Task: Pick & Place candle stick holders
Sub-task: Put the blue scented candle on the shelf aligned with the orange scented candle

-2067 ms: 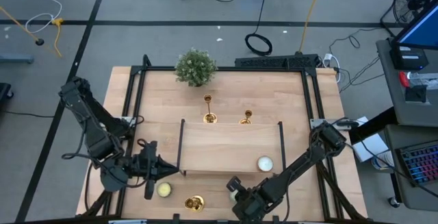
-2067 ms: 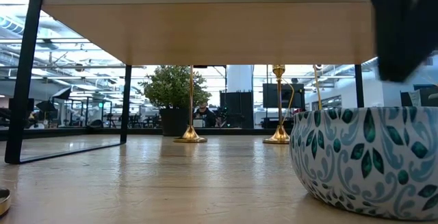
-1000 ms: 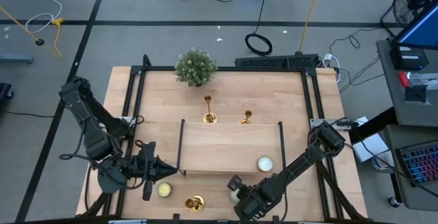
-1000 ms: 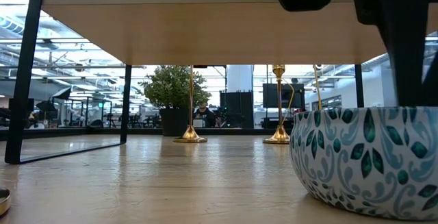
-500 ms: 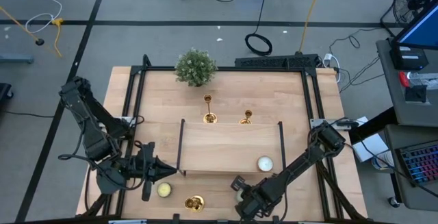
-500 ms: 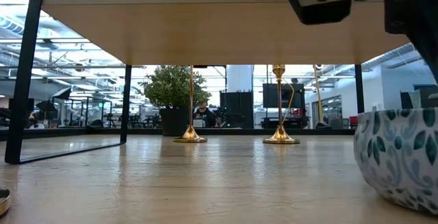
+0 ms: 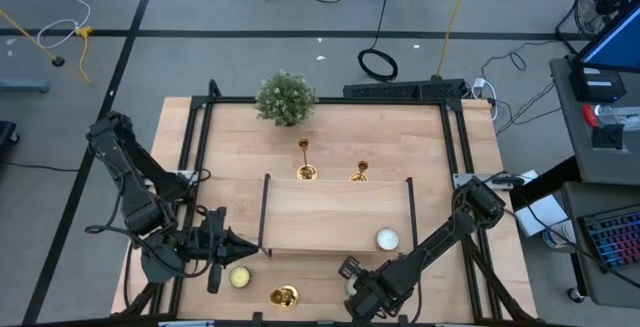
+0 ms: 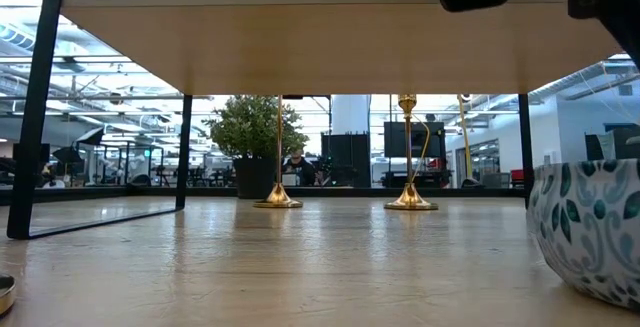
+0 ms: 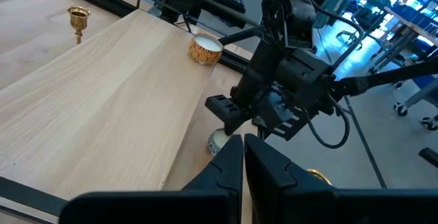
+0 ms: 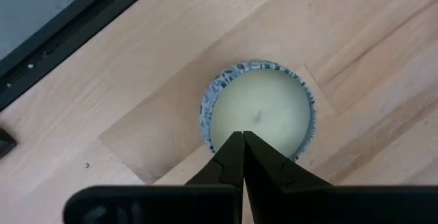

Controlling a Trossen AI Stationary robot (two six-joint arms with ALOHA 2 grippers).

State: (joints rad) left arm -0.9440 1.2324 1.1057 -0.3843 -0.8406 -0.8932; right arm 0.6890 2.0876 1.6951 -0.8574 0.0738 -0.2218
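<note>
Gold metal, three holders. Holder one point(image 7: 306, 160) stands upright behind the raised wooden shelf point(image 7: 338, 214), stem vertical, cup up, base on the table point(image 7: 400, 137); in the low view it point(image 8: 278, 151) rises in front of the plant point(image 8: 255, 137). Holder two point(image 7: 360, 173) stands just beside it to the right, also upright, near the shelf's back edge; in the low view point(image 8: 407, 153) its stem is vertical, and the left wrist view catches its cup point(image 9: 78, 15) past the shelf's far end. Holder three point(image 7: 284, 295) sits at the table's front edge, seen from above with its cup just left of its round base, so it stands upright. A yellow candle point(image 7: 240, 278) lies just left of it. A white candle point(image 7: 387, 238) rests on the shelf's right end. Left gripper point(image 7: 244, 250) hovers near the shelf's front left corner, fingers point(image 9: 267, 166) pressed together, holding nothing. Right gripper point(image 7: 349, 276) hangs over a blue-patterned candle point(image 10: 259, 110) at the front, fingers point(image 10: 230, 157) closed and empty.
</note>
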